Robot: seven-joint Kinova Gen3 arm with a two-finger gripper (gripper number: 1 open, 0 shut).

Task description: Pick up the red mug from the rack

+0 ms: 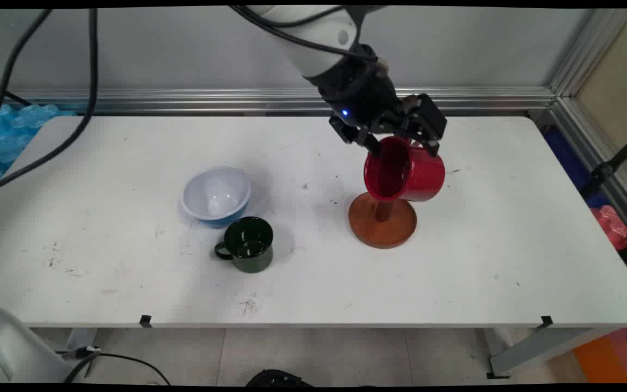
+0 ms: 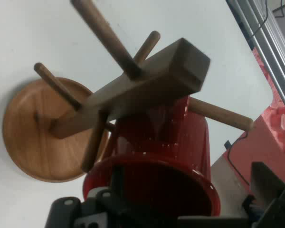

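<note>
A red mug [image 1: 407, 173] hangs tilted on the wooden mug tree [image 2: 147, 85], its mouth turned to the lower left, above the tree's round base [image 1: 382, 222]. My gripper [image 1: 400, 145] sits right over the mug and is open, one finger at the rim and the other by the mug's bottom end. In the hand view, the red mug [image 2: 175, 137] lies just under the tree's square post, beside a peg [image 2: 221, 115]. The right finger [image 2: 270, 190] stands apart from the mug's wall. The mug's handle is hidden.
A dark green mug [image 1: 249, 244] stands left of the tree, its handle pointing left. Just behind it is a white bowl [image 1: 216, 195] with a blue outside. Black cables hang at the upper left. An aluminium rail runs along the table's far edge.
</note>
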